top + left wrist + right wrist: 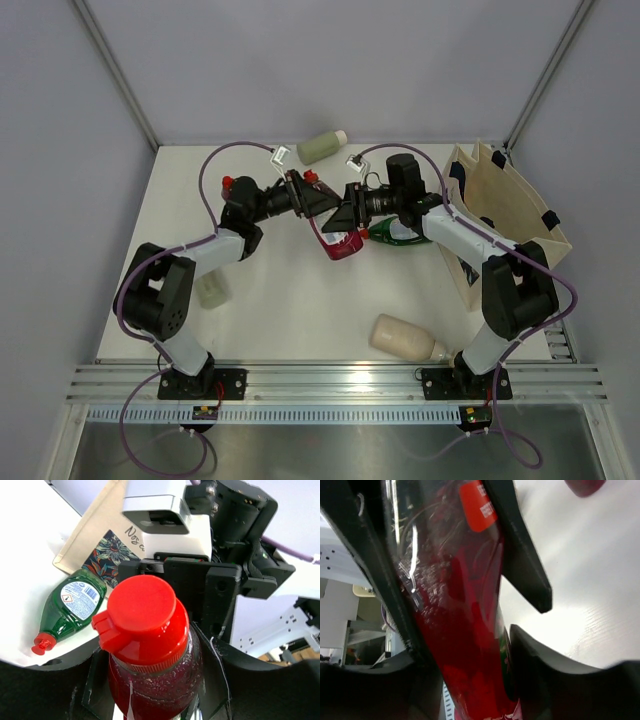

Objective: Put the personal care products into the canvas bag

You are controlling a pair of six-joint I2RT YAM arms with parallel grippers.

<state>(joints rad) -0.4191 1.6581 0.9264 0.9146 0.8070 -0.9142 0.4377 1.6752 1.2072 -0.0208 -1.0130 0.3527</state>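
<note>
One dark red bottle [340, 245] with a red cap [140, 615] hangs above the table between both grippers. My left gripper [318, 203] is shut on it just below the cap [155, 680]. My right gripper [346, 215] faces the left one and is closing on the bottle's body [460, 630]. The green bottle [398, 236] lies just right of them, next to the canvas bag [500, 200]; both also show in the left wrist view, bottle [70, 605] and bag [95, 525]. The second dark red bottle [232, 186] lies mostly hidden behind the left arm.
A sage-green cylinder [322, 147] lies at the far edge, another [212, 290] beside the left arm's base. The beige bottle [405, 338] lies near the front, left of the right arm's base. The bag stands open at the table's right edge.
</note>
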